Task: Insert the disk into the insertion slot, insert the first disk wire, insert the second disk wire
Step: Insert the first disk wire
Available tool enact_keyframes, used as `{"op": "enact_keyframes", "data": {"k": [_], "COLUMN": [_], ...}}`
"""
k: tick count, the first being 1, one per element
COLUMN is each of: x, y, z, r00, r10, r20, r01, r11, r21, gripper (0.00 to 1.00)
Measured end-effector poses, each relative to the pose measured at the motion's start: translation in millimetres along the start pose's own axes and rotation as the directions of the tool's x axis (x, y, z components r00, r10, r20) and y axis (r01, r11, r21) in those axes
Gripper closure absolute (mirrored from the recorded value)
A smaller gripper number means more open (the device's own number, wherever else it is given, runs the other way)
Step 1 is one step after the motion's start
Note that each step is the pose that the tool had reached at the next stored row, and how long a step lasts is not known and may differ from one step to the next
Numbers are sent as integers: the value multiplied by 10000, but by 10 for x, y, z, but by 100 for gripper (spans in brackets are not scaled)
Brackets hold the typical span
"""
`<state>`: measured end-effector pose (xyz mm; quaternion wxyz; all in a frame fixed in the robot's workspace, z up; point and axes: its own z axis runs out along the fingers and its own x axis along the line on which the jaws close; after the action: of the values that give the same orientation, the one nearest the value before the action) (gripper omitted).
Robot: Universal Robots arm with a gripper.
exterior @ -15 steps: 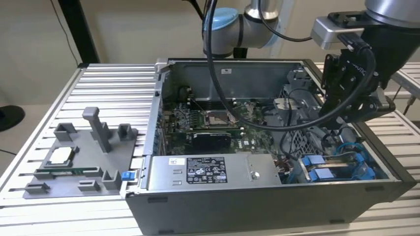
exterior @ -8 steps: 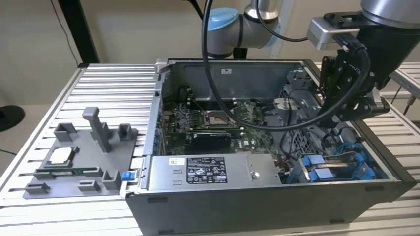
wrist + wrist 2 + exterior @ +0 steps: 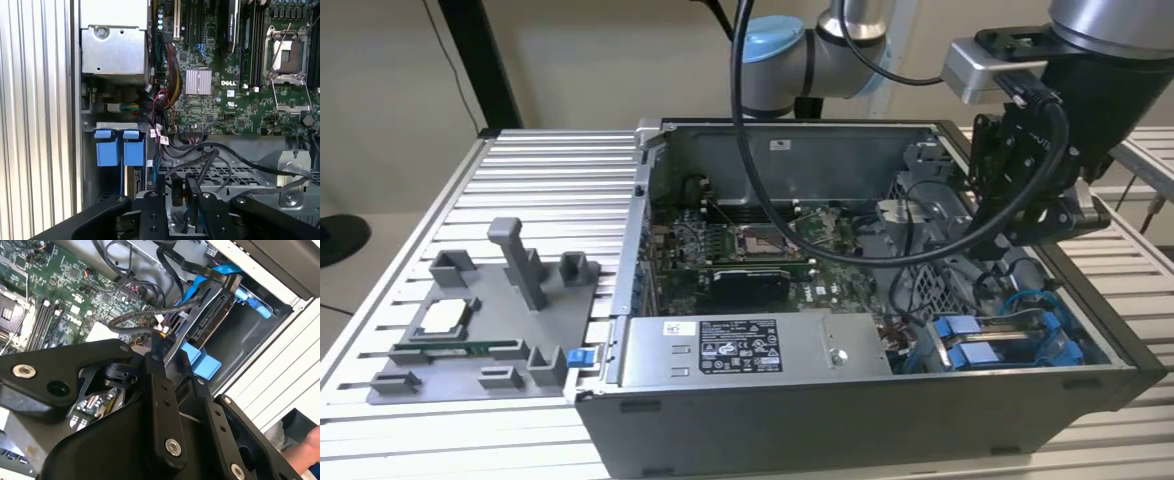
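The disk [image 3: 212, 317] stands on edge inside the insertion slot [image 3: 250, 327], at the case's corner by the exterior view's right. Its blue caddy tabs [image 3: 120, 150] stick out beside the power-supply box, and the caddy [image 3: 981, 345] also shows in the exterior view. My gripper [image 3: 169, 352] hangs inside the open case, a short way from the disk's edge. It is shut on the black connector of a disk wire [image 3: 162, 335], whose thin cable loops back toward the motherboard. In the first wrist view my gripper [image 3: 177, 192] has the same dark connector between its fingers [image 3: 155, 205].
A grey power-supply box [image 3: 734, 350] with a sticker fills the case front. The green motherboard [image 3: 747, 255] lies behind it with loose cables. A grey parts fixture [image 3: 480, 320] sits on the slatted table at the exterior view's left. A person's hand [image 3: 310, 440] is beyond the case.
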<state>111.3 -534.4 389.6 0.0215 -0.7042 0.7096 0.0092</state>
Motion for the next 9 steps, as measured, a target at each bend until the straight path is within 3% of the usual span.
{"op": "enact_keyframes", "data": {"k": [9], "x": [-22], "y": [-19], "z": [4], "r00": [9999], "r10": [-138], "r20": [1], "r01": [138], "r11": [9999], "r21": [12], "gripper": [0]}}
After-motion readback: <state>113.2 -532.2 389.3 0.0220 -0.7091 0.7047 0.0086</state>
